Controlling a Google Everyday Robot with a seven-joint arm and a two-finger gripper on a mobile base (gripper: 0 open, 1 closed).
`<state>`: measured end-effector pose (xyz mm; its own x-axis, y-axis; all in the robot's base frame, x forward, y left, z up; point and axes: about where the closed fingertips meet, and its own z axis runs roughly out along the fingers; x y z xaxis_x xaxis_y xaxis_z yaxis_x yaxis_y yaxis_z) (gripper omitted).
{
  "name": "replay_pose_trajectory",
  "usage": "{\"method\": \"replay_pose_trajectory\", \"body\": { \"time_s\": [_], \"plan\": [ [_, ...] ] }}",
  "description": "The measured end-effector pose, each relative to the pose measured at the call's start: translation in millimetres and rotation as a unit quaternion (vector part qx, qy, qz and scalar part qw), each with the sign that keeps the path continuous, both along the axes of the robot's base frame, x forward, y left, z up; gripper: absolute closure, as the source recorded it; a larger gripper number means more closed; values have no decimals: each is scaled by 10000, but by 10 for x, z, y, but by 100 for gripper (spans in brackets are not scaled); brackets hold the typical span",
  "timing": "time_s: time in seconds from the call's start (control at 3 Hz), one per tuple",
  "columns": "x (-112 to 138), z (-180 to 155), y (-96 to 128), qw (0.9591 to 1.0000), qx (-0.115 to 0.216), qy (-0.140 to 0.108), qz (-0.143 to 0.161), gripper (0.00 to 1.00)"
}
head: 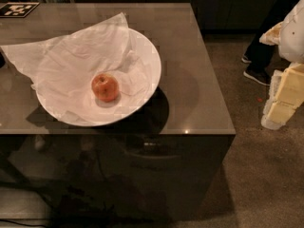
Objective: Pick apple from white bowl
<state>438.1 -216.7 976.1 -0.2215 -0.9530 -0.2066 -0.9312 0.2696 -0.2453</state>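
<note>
A small red-orange apple (105, 87) lies near the middle of the large white bowl (151, 61). The bowl stands on the left half of a dark glossy table and is lined with crumpled white paper (71, 51) that spills over its far-left rim. My gripper (284, 96), white and cream-yellow, hangs at the right edge of the view, off the table's right side and well away from the bowl and apple. It holds nothing that I can see.
The table (190, 103) ends at a front edge just below the bowl and a right edge near its corner. A black-and-white marker tag (16, 9) lies at the far left corner. A person's legs and shoes (256, 72) stand on the carpet beyond the gripper.
</note>
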Motion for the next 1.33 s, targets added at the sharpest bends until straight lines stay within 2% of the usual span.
{"method": "replay_pose_trajectory", "body": {
  "time_s": [0.33, 0.67, 1.0, 1.33],
  "plan": [
    [-1, 2, 3, 10000, 2, -1, 2, 0],
    [-93, 104, 186, 9998, 107, -63, 166, 0],
    [-285, 344, 614, 9969, 304, -235, 683, 0],
    [-428, 560, 1010, 9918, 426, -270, 1176, 0]
  ]
}}
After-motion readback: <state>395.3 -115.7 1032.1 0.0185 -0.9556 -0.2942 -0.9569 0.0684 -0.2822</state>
